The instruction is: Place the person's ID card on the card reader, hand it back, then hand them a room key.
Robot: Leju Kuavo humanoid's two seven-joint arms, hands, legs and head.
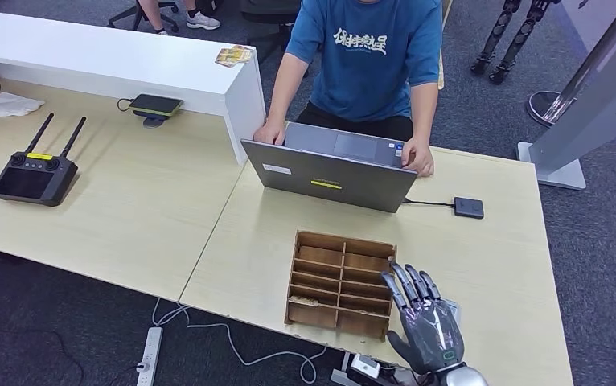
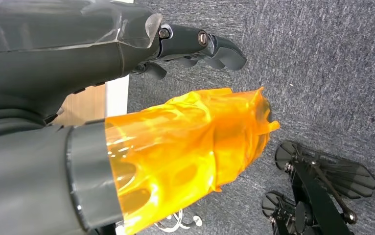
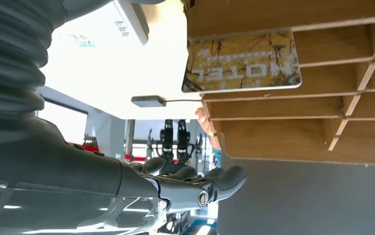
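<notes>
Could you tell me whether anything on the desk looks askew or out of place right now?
One room key card juts out past the edge of the wooden card holder instead of sitting fully inside its slot.

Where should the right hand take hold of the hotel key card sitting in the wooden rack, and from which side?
Pinch the key card by its free edge, the part jutting out past the wooden rack slot, with the fingers on its two flat faces. The rest sits between the dividers, so the right hand should probably come from the rack's open side and draw it straight out.

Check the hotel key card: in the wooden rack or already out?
In. The hotel key card sits in a slot of the wooden rack; the right hand holds nothing.
</notes>
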